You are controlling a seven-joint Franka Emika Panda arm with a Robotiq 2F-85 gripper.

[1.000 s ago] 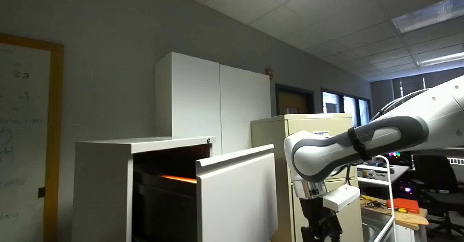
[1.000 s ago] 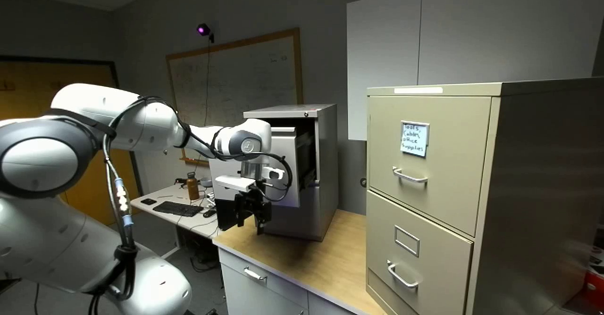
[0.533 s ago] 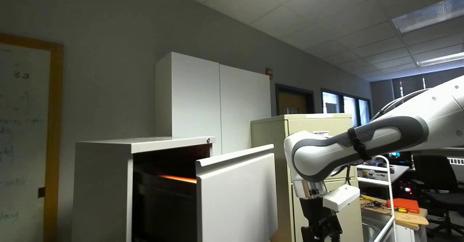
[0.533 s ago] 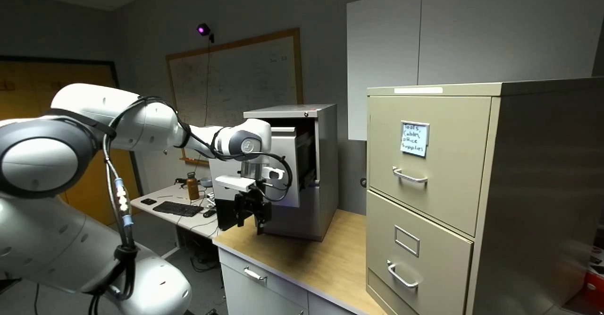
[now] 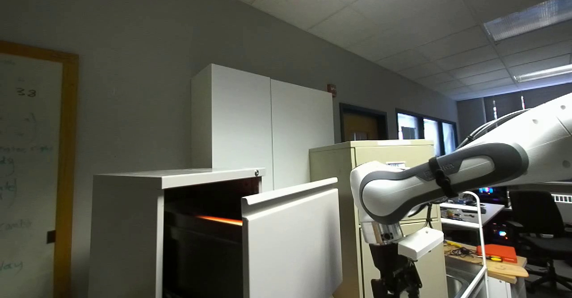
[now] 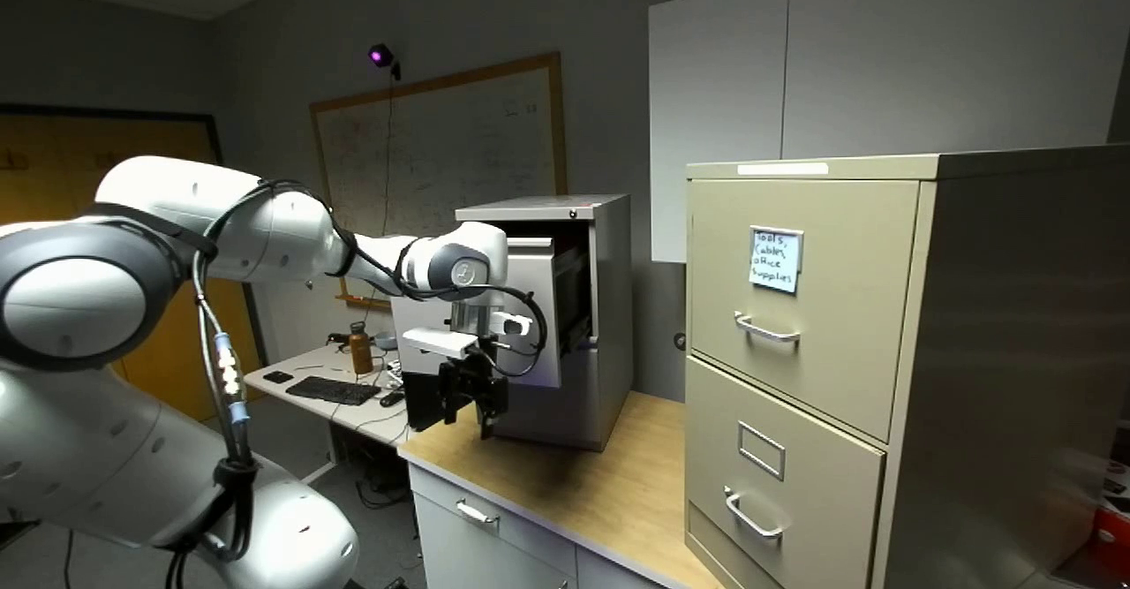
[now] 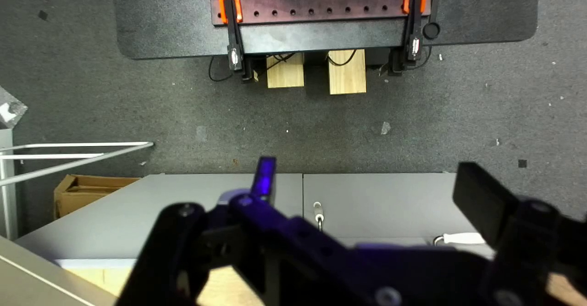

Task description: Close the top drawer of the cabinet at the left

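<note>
The Robotiq gripper [image 7: 369,180] is spread wide, with nothing grasped; the white top drawer [image 5: 292,244] should be pushed evenly, mid-panel.

The cabinet [image 6: 613,324] stands on the counter [image 6: 613,483], left of the filing cabinet [image 6: 989,351].

Lab, office-furnished: robot arm [image 6: 274,236], perforated plate [image 7: 321,2], whiteboard [image 6: 468,143], desk [image 6: 331,363], keyboard [image 6: 333,390], filing cabinet [image 6: 847,324] (label [image 6: 775,260]: "Tools, Cables, Office Supplies").
</note>
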